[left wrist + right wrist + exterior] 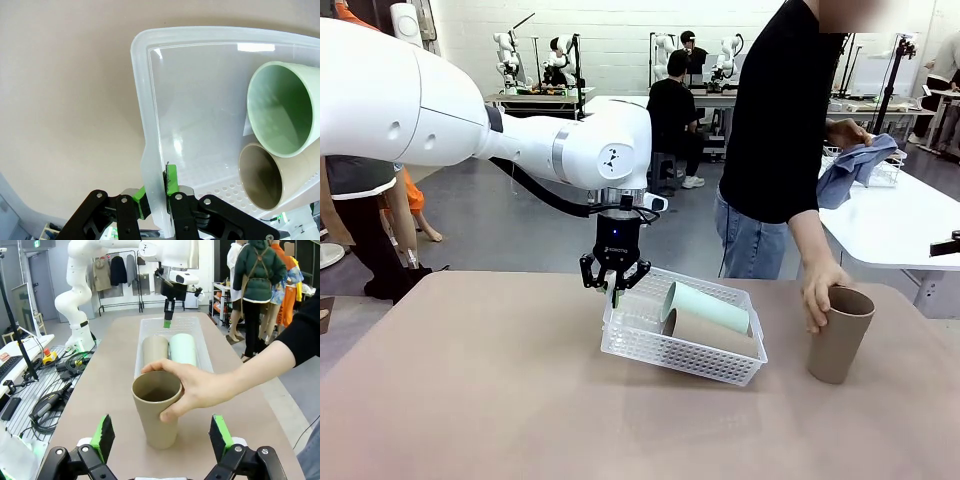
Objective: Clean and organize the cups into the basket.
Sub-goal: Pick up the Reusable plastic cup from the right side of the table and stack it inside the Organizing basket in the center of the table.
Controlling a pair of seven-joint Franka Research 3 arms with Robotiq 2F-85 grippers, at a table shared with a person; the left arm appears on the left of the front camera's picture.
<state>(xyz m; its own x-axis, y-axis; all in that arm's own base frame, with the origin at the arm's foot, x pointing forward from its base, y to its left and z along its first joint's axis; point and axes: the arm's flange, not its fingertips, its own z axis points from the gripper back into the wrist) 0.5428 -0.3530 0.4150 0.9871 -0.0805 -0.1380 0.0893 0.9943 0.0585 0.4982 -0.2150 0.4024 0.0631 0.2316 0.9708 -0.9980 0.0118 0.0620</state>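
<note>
At frame centre in the front view, the left gripper (615, 283) is clamping its pads on the left wall of the basket (670, 355), probably steadying it while the mint cup (705, 305) and a tan cup (715, 333) are lying side by side inside. At right, a person's hand (820, 290) is holding the third cup (840, 335) upright on the worktop (470, 400). The right gripper (162, 434), jaws wide apart, is facing it, likely to receive it.

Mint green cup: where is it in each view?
Front: mint cup lies in the basket, beyond the lying tan cup.
Left wrist: mint cup upper right, mouth facing camera.
Right wrist: mint cup centre, right of lying tan cup.
Shared landmark: left gripper clamping the basket rim.
</note>
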